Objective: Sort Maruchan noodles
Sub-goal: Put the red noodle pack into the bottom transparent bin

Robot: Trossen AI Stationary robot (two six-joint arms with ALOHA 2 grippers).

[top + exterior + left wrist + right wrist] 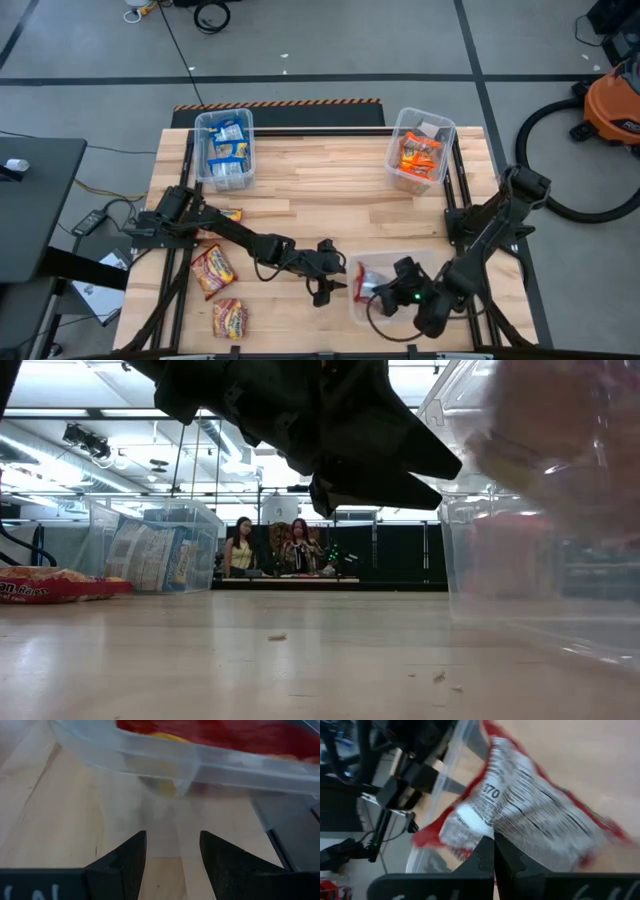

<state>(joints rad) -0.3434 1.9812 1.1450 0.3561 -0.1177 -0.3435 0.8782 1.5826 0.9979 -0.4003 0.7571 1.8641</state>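
Three clear bins sit on the wooden tabletop (320, 190): blue packets (228, 152) far-left, orange packets (419, 156) far-right. Three loose packets (213, 270) lie at left. The left claw (322, 290) hangs spread and empty. The right claw (385, 296) pinches a red packet (520, 815), marked "170", over the near bin (372, 262).

On the surface (320, 190), one bin (225, 148) stands at the far left holding packets (228, 150); a second bin (421, 148) stands at the far right, also filled. A third bin (375, 290) sits near the front, right of centre, with the right gripper (375, 296) above it pinching a packet (520, 810). The left gripper (322, 290) hangs just left of that bin. Three packets (213, 270) lie loose at the front left.
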